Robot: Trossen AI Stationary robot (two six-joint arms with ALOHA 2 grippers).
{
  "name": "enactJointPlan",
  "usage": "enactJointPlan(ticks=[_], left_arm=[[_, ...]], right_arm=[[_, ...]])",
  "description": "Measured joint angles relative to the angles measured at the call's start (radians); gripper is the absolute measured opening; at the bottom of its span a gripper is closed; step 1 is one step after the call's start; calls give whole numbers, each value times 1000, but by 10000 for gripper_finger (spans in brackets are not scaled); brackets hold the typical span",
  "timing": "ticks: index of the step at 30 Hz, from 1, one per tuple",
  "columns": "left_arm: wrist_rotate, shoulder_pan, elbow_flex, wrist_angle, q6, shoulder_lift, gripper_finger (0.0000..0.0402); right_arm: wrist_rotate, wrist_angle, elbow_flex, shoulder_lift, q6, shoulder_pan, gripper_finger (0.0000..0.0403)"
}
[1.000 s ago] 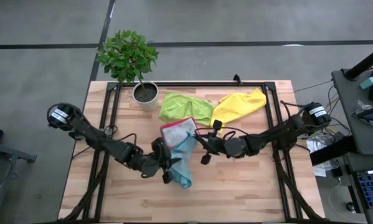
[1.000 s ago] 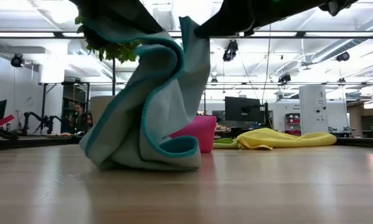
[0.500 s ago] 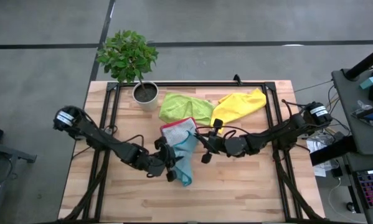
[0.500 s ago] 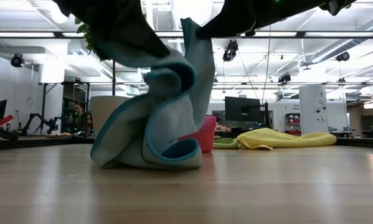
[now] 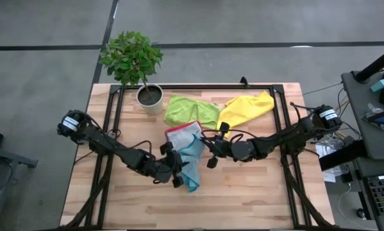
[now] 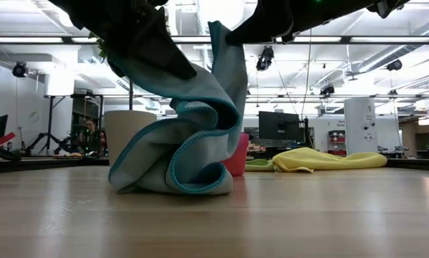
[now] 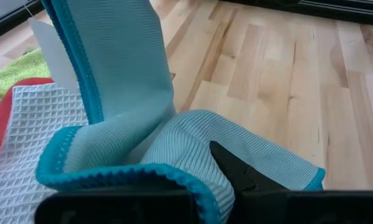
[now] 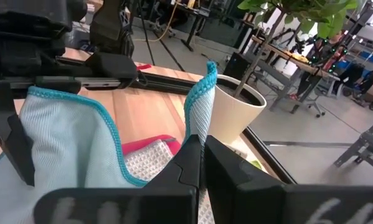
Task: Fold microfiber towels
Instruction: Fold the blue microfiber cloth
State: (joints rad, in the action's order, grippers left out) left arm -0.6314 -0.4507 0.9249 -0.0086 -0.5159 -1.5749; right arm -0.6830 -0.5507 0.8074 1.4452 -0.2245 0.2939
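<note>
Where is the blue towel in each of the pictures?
High view: the teal-blue towel is mid-table, between the two arms.
Low view: it hangs left of centre, bunching on the wood.
Left wrist view: it fills the picture's left and middle.
Right wrist view: it spreads across the left, one edge pinched upright at the middle.
Shared landmark: the white plant pot, absent from the left wrist view.

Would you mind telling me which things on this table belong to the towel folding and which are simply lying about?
Part of the job:
- light teal-blue microfiber towel, pinched by the shut left gripper and the shut right gripper
- lime green microfiber towel
- yellow microfiber towel
- pale grey waffle-weave towel

Just lying about:
- small pink plastic tray, under the grey towel
- potted green plant in a white pot
</note>
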Motion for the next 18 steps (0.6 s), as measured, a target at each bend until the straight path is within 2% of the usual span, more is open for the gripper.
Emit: enactJointPlan(ticks=[10,14,18], left_arm=[[0,2,0,0,6,0,0],[0,35,1,2,79,1,0],[46,70,42,2,57,4,0]], right_arm=[[0,24,-1,0,-3,0,9],[2,18,11,0,-86,-16,9],[-2,25,59,-6,-148,-31,9]])
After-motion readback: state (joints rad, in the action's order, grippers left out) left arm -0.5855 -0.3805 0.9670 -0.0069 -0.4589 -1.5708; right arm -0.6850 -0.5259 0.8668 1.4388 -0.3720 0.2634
